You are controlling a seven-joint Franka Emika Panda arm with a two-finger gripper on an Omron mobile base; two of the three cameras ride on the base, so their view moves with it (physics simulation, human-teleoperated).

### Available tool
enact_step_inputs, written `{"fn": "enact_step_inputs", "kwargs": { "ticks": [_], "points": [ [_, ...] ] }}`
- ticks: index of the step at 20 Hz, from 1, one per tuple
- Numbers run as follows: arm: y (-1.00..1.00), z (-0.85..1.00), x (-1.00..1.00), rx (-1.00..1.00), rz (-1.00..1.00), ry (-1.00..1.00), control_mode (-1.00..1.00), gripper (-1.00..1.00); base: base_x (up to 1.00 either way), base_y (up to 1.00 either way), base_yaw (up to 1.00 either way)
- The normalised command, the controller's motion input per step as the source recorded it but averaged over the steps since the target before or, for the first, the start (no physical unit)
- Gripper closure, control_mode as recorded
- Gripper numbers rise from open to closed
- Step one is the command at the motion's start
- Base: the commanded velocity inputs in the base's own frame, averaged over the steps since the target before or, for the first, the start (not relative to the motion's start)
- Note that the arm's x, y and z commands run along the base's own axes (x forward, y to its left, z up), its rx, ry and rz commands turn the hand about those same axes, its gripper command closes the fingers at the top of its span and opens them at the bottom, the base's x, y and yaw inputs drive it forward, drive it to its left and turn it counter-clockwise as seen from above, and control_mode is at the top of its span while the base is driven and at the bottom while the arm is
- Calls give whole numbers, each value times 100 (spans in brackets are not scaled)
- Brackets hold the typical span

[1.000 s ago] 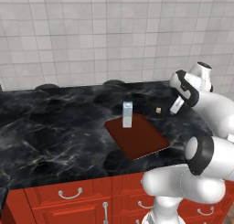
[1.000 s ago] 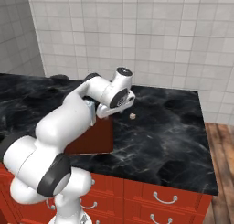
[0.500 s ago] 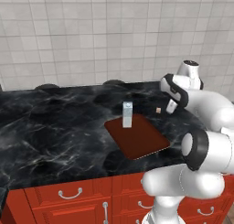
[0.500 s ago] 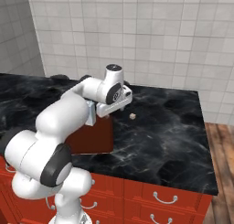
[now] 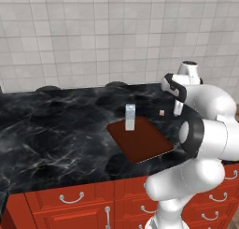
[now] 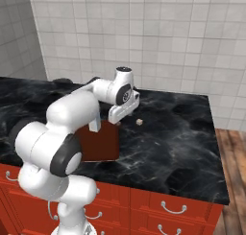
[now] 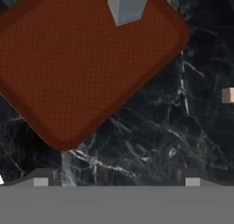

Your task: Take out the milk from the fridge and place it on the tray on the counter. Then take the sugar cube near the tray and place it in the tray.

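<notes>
The milk [image 5: 130,117] stands upright on the far corner of the reddish-brown tray [image 5: 142,141], which lies on the black marble counter [image 5: 56,130]. The sugar cube [image 5: 162,112] sits on the counter just right of the tray. My gripper [image 5: 179,107] hangs open and empty above the counter, beside the cube and the tray's right corner. Looking down from the hand, I see the tray [image 7: 82,63], the milk's lower part, and the sugar cube [image 7: 228,95] at the right edge, with the open gripper [image 7: 116,179] over bare marble. From the right base, the cube [image 6: 139,122] lies right of my gripper [image 6: 116,120]. The fridge is out of view.
A tiled wall backs the counter. Two dark round discs [image 5: 46,89] [image 5: 116,84] sit at its back edge. Red drawers with silver handles [image 5: 72,198] run below. The counter ends at the right [image 6: 218,181], with wooden floor [image 6: 235,152] beyond.
My hand has swung left and in over the counter, toward the sugar cube and the tray's corner. The milk, tray and cube have stayed put, and the jaws have stayed open.
</notes>
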Motion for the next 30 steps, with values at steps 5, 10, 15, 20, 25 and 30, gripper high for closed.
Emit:
{"fn": "enact_step_inputs", "kwargs": {
  "ticks": [5, 10, 15, 20, 25, 30],
  "points": [
    [-37, -9, 11, 0, 17, 1, -100, -100, 0, 0, 0],
    [0, -22, 17, 0, 1, -7, -100, -100, 0, 0, 0],
    [0, -20, 12, 2, 0, -22, -100, -100, 0, 0, 0],
    [0, -23, 20, 12, 0, -9, -100, -100, 0, 0, 0],
    [-12, -3, 14, 16, 0, -7, -100, -100, 0, 0, 0],
    [-10, -4, 12, 16, 0, -5, -100, -100, 0, 0, 0]
  ]
}}
